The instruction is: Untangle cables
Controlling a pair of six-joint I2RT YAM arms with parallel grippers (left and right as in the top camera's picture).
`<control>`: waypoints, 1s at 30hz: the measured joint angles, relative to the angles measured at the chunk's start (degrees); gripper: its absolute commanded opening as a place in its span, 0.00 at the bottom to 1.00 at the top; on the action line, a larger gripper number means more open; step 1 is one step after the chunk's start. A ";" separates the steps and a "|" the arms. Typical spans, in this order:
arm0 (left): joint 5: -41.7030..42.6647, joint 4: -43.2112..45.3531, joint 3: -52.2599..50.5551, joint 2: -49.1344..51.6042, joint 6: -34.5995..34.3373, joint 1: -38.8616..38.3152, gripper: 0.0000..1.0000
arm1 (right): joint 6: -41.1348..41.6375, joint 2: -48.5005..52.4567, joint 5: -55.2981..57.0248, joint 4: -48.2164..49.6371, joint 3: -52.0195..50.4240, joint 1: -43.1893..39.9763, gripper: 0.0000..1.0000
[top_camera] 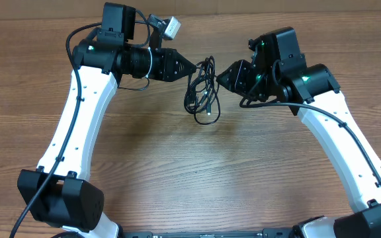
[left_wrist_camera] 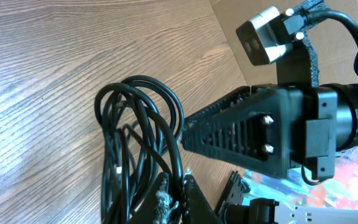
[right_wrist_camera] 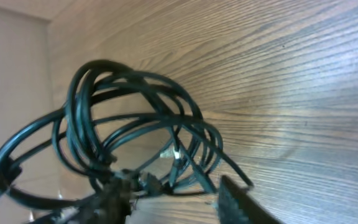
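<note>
The cables (top_camera: pixel 202 89) are a loose tangle of thin black cords hanging above the wooden table between my two grippers. My left gripper (top_camera: pixel 190 68) touches the bundle's upper left. In the left wrist view its fingertips (left_wrist_camera: pixel 174 180) are shut on one black strand of the loops (left_wrist_camera: pixel 138 124). My right gripper (top_camera: pixel 219 75) sits at the bundle's right edge and also shows in the left wrist view (left_wrist_camera: pixel 222 127). In the right wrist view its fingers (right_wrist_camera: pixel 173 196) are apart, with cable loops (right_wrist_camera: pixel 135 124) and a silvery plug tip (right_wrist_camera: pixel 176 154) just in front of them.
The wooden table (top_camera: pixel 197 172) spreads beneath the bundle. Both white arms (top_camera: pixel 71 125) (top_camera: pixel 349 145) run down to their bases at the front edge. A small white camera (top_camera: pixel 171 26) sticks out above the left wrist.
</note>
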 measured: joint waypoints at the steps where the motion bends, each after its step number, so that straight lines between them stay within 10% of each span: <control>1: 0.00 0.04 0.00 0.00 -0.09 0.00 0.04 | 0.07 0.00 -0.68 0.35 0.00 0.00 0.46; 20: 2.32 8.81 0.00 0.00 -15.21 0.33 0.04 | 1.33 8.39 2.99 3.34 0.00 4.68 0.44; 30: 0.79 6.51 0.00 0.00 -13.92 1.53 0.04 | 3.13 11.28 20.41 -11.91 -0.09 0.00 0.40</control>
